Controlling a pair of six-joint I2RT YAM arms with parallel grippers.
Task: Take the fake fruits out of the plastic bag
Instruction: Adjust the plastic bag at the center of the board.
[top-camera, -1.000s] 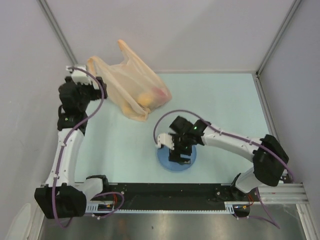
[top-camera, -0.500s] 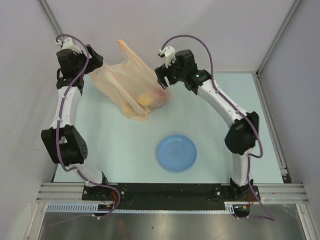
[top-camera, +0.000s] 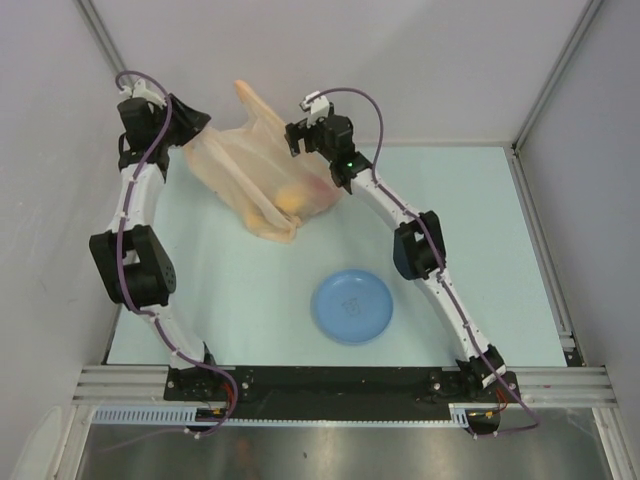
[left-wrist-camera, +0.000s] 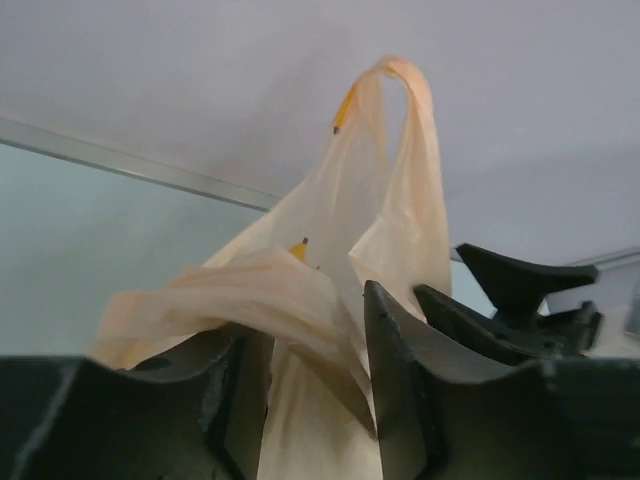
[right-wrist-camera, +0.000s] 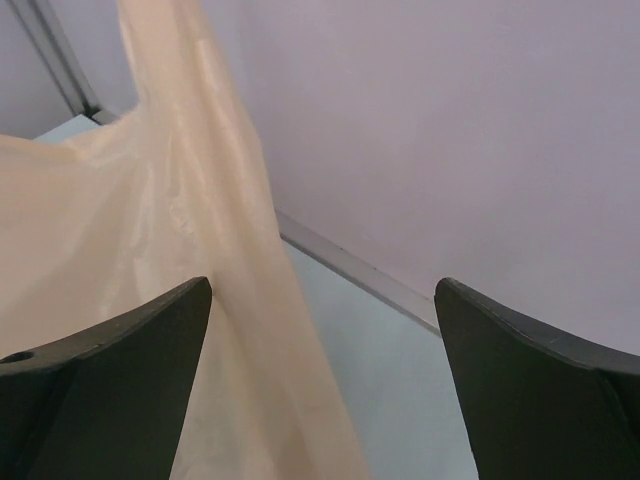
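Observation:
The peach-orange plastic bag (top-camera: 245, 165) lies at the back left of the table, with one loop handle standing up by the rear wall. Through its film I make out fake fruits: a yellowish round one (top-camera: 291, 198) and a red one (top-camera: 321, 186). My left gripper (top-camera: 196, 126) is at the bag's left edge. In the left wrist view a fold of the bag (left-wrist-camera: 390, 200) runs between its narrowed jaws (left-wrist-camera: 318, 370), which still show a gap. My right gripper (top-camera: 294, 137) stands open at the bag's right handle; the bag film (right-wrist-camera: 150, 220) lies against its left finger (right-wrist-camera: 110, 390).
A round blue plate (top-camera: 352, 306) with nothing on it sits on the table in front of the bag. The rear wall is close behind both grippers. The right gripper's fingers (left-wrist-camera: 510, 285) show in the left wrist view, just beyond the bag.
The right arm has left the blue plate and swung back to the bag's right handle. The left gripper has moved to the bag's left edge and its jaws have narrowed around a fold.

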